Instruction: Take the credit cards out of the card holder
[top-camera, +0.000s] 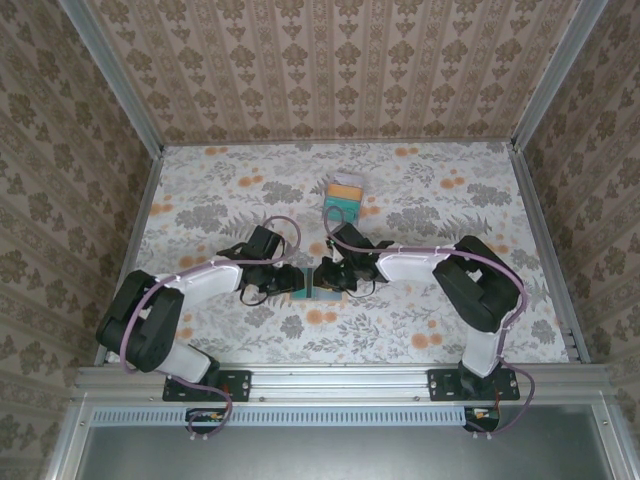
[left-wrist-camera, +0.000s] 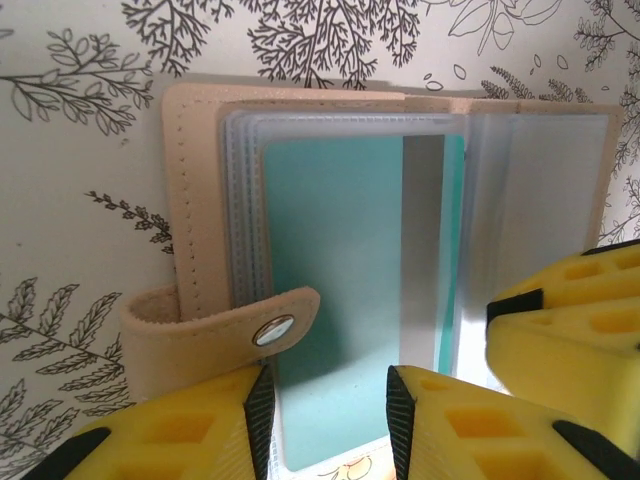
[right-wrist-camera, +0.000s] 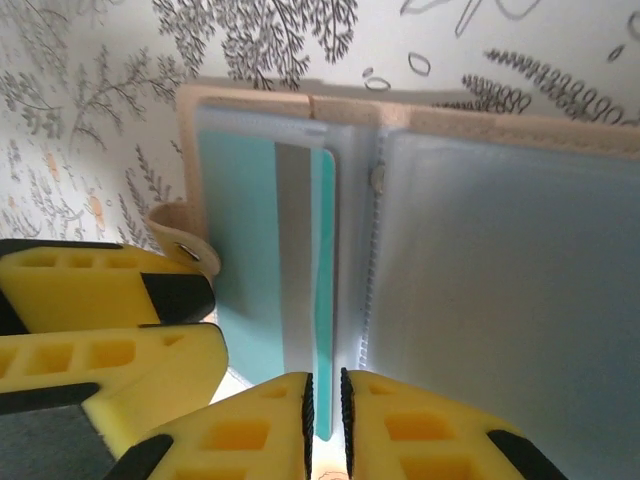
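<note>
Between the two grippers, on the flowered tablecloth (top-camera: 230, 200), one card holder (top-camera: 311, 290) is seen from above, lying open. Beyond the holder, on the side away from the arm bases, at least three loose cards can be counted. They are a whitish card, an orange card (top-camera: 348, 185) and a loose teal card (top-camera: 340, 207), lying just beside each other.

More is made out in the wrist views. One sleeved teal card (left-wrist-camera: 335, 250) sits in a clear pocket of the holder, sticking partly out past the holder's edge. The right gripper (right-wrist-camera: 325, 385) is closed almost fully, its pads still slightly apart on either side of that card's edge. The left gripper (left-wrist-camera: 328, 385) is held partly apart, with the same card's face showing between its fingers; whether it is clamped cannot be told. One tan snap strap (left-wrist-camera: 225, 330) is seen at the holder's side, just beside a left finger.
</note>
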